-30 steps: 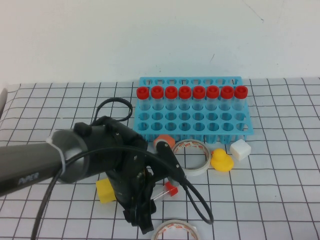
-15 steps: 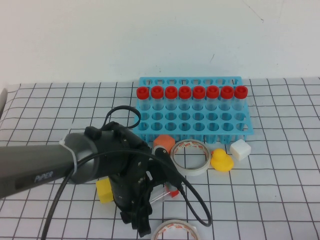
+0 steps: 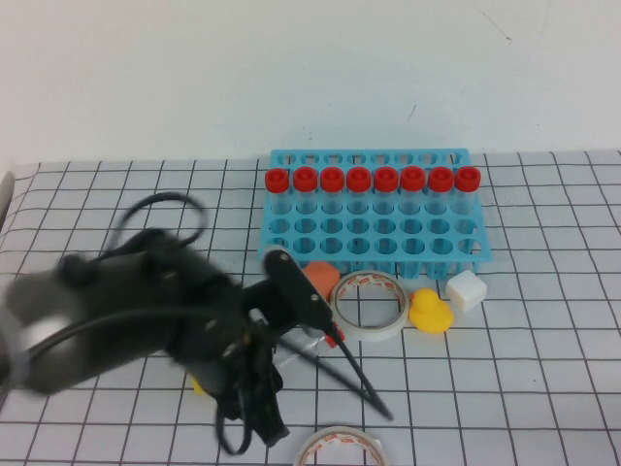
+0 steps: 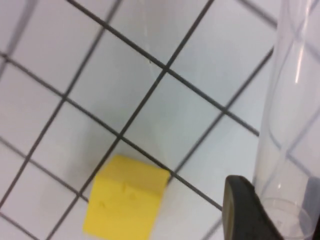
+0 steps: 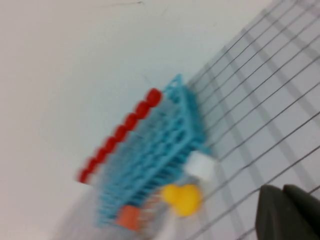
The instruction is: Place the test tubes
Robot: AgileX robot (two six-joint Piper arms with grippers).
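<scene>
The white gridded table (image 3: 543, 388) carries everything. The left end effector (image 3: 257, 413) hangs low over it, with a clear test tube (image 4: 292, 100) right against it and a yellow block (image 4: 125, 200) nearby. Whether it grips, I cannot tell. The right end effector (image 5: 290, 212) is closed and empty, with the blue rack (image 5: 160, 150) well ahead of it.

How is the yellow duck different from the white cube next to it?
The duck is yellow and rounded; the cube is white with flat faces. The cube sits right of the duck, nearer the blue rack. Both rest on the grid table, unheld: the left end effector is low near the front edge; the right end effector, shut, shows only in its wrist view.
</scene>
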